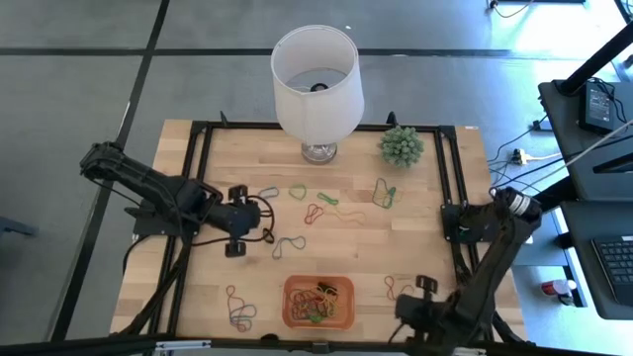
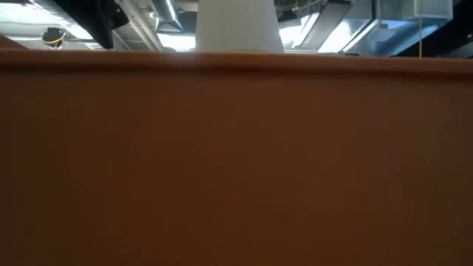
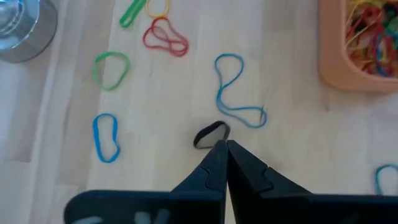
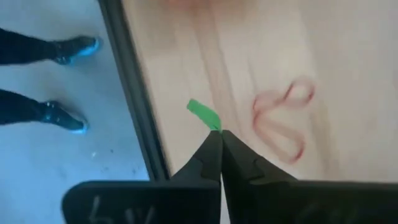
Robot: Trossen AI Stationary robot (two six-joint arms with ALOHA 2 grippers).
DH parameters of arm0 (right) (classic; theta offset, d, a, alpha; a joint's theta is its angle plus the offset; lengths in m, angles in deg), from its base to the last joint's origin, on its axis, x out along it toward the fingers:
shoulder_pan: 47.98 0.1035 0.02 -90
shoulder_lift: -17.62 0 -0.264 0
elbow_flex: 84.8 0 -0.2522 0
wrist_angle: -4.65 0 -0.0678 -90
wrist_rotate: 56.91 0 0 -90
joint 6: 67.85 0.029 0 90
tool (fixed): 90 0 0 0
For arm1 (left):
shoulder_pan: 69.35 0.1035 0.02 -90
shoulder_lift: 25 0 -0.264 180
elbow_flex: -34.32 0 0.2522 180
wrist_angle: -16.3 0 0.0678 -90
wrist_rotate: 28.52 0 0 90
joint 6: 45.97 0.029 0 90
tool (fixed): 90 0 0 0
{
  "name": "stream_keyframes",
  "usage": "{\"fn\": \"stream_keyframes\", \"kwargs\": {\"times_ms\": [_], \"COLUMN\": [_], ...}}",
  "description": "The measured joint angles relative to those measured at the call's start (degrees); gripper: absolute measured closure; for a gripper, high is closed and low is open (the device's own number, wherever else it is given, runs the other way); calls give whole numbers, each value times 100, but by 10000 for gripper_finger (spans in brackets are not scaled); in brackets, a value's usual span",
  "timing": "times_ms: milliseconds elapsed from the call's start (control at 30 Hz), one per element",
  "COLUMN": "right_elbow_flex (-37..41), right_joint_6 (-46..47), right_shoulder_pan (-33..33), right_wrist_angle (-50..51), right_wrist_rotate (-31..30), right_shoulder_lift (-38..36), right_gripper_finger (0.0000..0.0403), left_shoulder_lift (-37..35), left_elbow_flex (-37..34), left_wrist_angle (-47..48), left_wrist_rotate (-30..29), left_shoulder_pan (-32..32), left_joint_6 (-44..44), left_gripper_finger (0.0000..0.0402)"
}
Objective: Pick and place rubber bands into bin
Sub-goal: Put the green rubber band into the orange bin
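Left gripper [image 3: 222,144] is shut above a black rubber band [image 3: 210,134] mid-table. Right gripper [image 4: 219,135] is closed near the front edge with a green scrap [image 4: 204,114] at its tips, probably a band. The orange bin [image 1: 318,301] sits front-centre, already holding bands.

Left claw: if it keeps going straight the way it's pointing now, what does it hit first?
Left claw is shut above a black rubber band. Straight ahead, the nearest thing looks like that black rubber band on the table, though depth is hard to judge here.
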Motion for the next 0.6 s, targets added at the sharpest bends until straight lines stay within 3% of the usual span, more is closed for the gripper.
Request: {"fn": "stream_keyframes", "kwargs": {"times_ms": [167, 367, 600], "right_elbow_flex": [-728, -1836, -2977], "right_joint_6": [-1280, -2679, -3398], "right_shoulder_pan": [-875, -1755, -2208], "right_wrist_angle": [44, -18, -13], "right_wrist_rotate": [-72, -43, 693], "right_shoulder_lift": [227, 1074, 2286], "right_gripper_finger": [402, 403, 403], "left_shoulder_lift": [-2, -279, -940], "left_elbow_flex": [-57, -584, -1291], "left_wrist_angle": [234, 96, 56], "left_wrist_rotate": [226, 551, 945], "left_shoulder_pan": [217, 564, 979], "left_joint_6": [342, 944, 1257], "left_gripper_finger": [400, 400, 400]}}
